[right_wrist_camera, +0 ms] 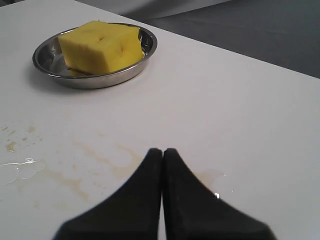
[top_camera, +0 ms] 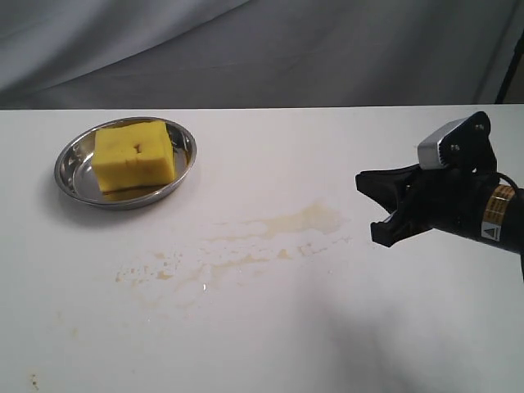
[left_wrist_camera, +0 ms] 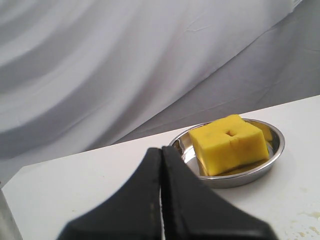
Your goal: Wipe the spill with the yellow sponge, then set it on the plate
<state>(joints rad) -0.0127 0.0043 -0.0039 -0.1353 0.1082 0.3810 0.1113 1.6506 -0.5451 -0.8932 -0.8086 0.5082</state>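
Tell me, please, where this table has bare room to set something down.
Clean and bare: the far strip of table between the plate and the right end effector, behind the spill smears, and the near right corner in front of that end effector. Avoid the middle, streaked with smears, and the plate, filled by the yellow sponge.

We count one yellow sponge (top_camera: 133,155), one plate (top_camera: 70,164) and one table (top_camera: 344,336). We count two end effectors: one left end effector (left_wrist_camera: 161,151) and one right end effector (right_wrist_camera: 162,152). We count one spill (top_camera: 303,219), its pale specks too small and scattered to number, and one grey cloth (top_camera: 246,49).
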